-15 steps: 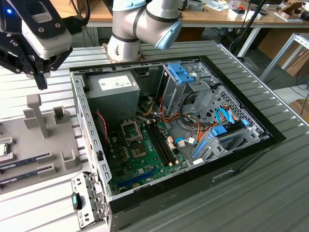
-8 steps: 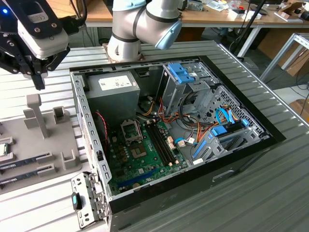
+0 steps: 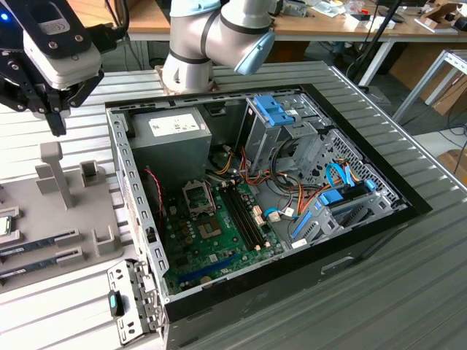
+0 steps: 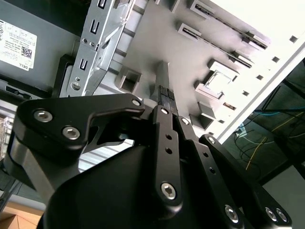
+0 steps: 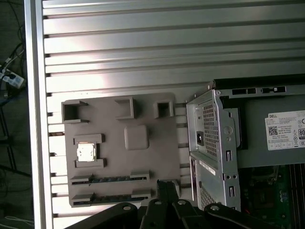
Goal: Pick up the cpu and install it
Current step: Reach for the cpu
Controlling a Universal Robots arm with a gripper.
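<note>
The cpu (image 5: pixel 86 152) is a small silver square with a thin green rim, lying flat in a pocket of the grey holder tray (image 5: pixel 114 138). It also shows in the second wrist view as the cpu (image 4: pixel 220 82), and at the exterior view's left edge as the cpu (image 3: pixel 4 226). My gripper (image 3: pixel 57 125) hangs above the far part of that tray, apart from the chip, with its black fingers (image 4: pixel 164 88) shut together on nothing. The gripper (image 5: pixel 167 187) is over the tray's edge near the case. The open socket (image 3: pixel 198 195) sits on the green motherboard (image 3: pixel 219 230).
The open computer case (image 3: pixel 139 211) stands in the middle, with a power supply (image 3: pixel 171 135), a drive cage (image 3: pixel 281 120) and loose cables. Two memory sticks (image 5: pixel 109 179) lie in slots of the tray. Upright posts (image 3: pixel 57 171) rise from the tray. The table is ribbed metal (image 5: pixel 143 52).
</note>
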